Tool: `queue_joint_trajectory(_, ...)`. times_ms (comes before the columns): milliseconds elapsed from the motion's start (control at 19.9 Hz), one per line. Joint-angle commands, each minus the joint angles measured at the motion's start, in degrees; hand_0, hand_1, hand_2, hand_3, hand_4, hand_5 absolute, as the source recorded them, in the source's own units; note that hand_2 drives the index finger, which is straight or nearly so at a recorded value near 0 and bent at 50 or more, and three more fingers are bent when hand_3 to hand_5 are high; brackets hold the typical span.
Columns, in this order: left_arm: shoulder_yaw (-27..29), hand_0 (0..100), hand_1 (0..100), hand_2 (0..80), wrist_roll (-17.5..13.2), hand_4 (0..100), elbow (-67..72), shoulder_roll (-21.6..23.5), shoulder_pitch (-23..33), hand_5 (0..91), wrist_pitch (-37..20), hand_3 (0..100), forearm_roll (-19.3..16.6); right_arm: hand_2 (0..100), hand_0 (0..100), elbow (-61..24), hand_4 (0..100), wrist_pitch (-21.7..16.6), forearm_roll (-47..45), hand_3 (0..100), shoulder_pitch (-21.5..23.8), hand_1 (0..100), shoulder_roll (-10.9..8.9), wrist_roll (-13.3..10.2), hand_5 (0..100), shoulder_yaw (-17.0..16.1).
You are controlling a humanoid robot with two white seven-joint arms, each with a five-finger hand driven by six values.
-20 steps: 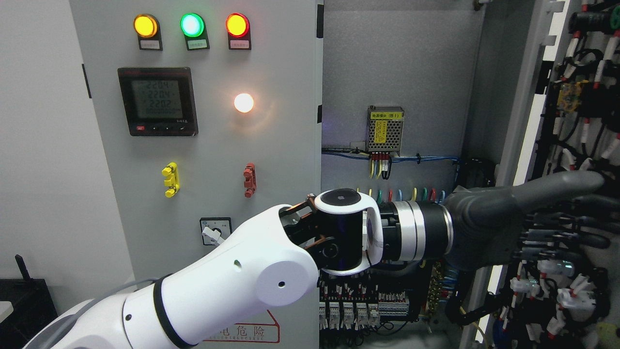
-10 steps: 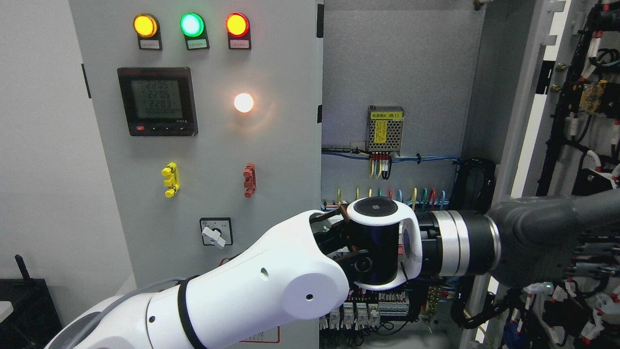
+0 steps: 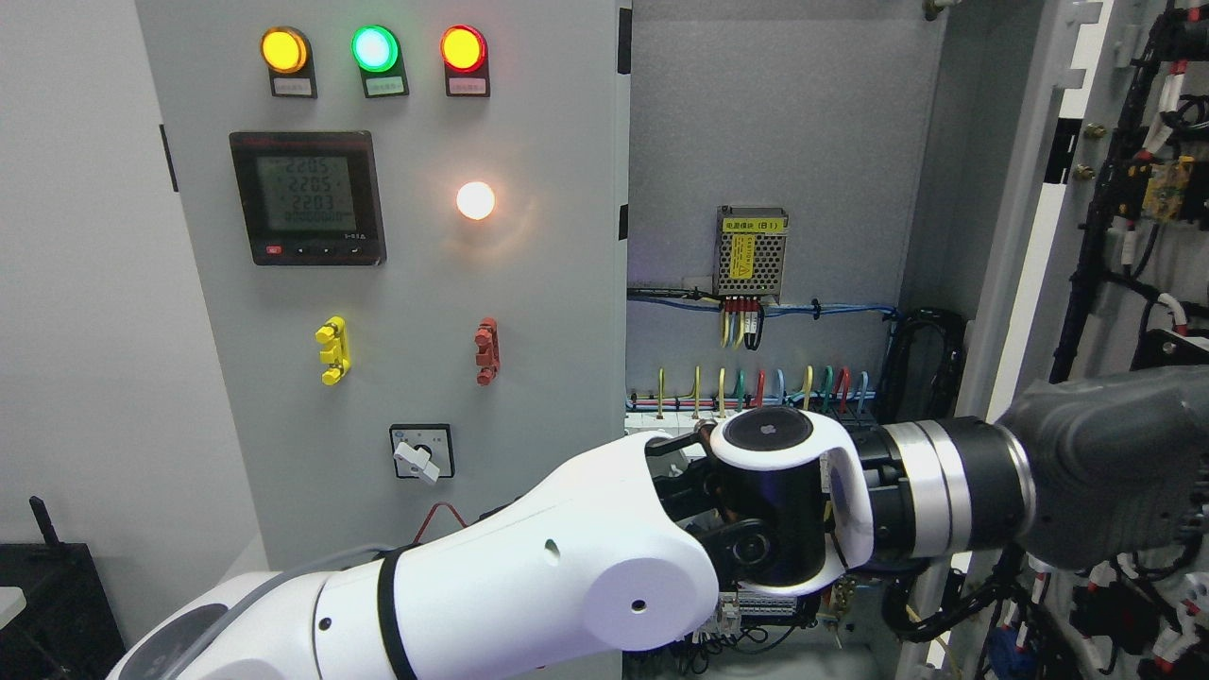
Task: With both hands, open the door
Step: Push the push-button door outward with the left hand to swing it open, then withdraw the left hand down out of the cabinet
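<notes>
The cabinet's right door (image 3: 1025,236) stands swung open at the far right, its inner face covered in black wiring (image 3: 1157,179). My left arm (image 3: 567,586) comes in from the lower left and reaches across the open cabinet. Its grey left hand (image 3: 1115,463) lies against the door's inner side at the picture's right edge, and the frame cuts part of it off. The left door (image 3: 425,283) is closed, with three lit lamps, a meter and a rotary switch (image 3: 420,453). My right arm does not show.
Inside the open cabinet (image 3: 774,123) are a small meshed power supply (image 3: 751,250), coloured wires (image 3: 756,382) and a row of breakers low down. A black box (image 3: 47,604) stands at the lower left by the wall.
My left arm has moved right and down, and more of the hand has passed out of the right edge. The right door has swung further open, uncovering more of the cabinet's inside.
</notes>
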Motion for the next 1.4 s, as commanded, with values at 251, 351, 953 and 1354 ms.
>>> queue_joint_trajectory(251,-4.33,12,39,0.0,-0.25,0,-0.3,2.74,-1.13,0.0,-0.26,0,-0.25,0,12,-0.09,0,0.01,-1.41,0,0.0,39,0.0,0.01,0,0.0)
queue_joint_trajectory(351,-4.25,12,39,0.0,-0.43,0,-0.92,9.32,-0.51,0.0,-0.26,0,-0.25,0,12,-0.09,0,0.01,-1.41,0,0.0,39,0.0,0.01,0,0.0)
queue_joint_trajectory(953,21.12,12,39,0.0,-14.22,0,-19.19,44.4,33.65,0.0,8.96,0,-12.99,0,12,-0.09,0,0.01,-1.41,0,0.0,39,0.0,0.01,0,0.0)
queue_joint_trajectory(1354,46.25,12,39,0.0,-16.07,0,-19.47,51.89,62.02,0.0,8.97,0,-24.04,0,12,-0.09,0,0.01,-1.41,0,0.0,39,0.0,0.01,0,-0.09)
